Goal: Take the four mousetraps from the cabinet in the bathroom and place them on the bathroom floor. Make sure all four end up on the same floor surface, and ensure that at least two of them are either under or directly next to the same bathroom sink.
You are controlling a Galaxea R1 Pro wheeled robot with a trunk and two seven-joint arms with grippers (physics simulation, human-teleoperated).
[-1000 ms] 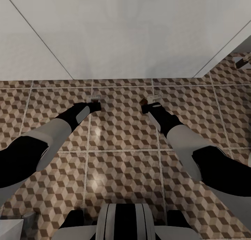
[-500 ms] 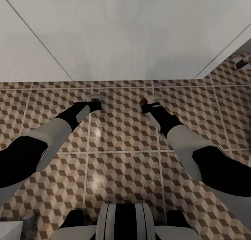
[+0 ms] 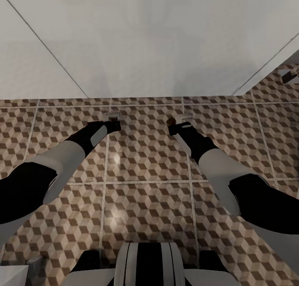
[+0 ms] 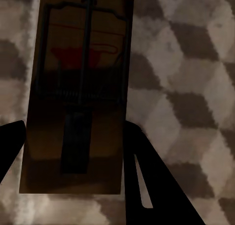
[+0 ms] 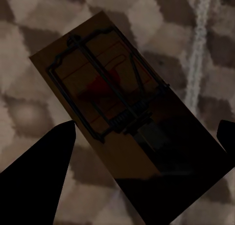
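Each pincer, left and right, stays clamped on a mousetrap above the bathroom floor; the white wall is slightly nearer now, placement pending.

place: tiled room in a home, likely a bathroom | evidence: cube-pattern bathroom floor with pale grout | plain white wall above it

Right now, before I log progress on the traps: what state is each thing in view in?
Left tan wooden mousetrap: held over the cube-patterned tile floor.
Right tan wooden mousetrap: held, not set down.
Left pincer: shut on its mousetrap.
Right pincer: shut on its mousetrap.
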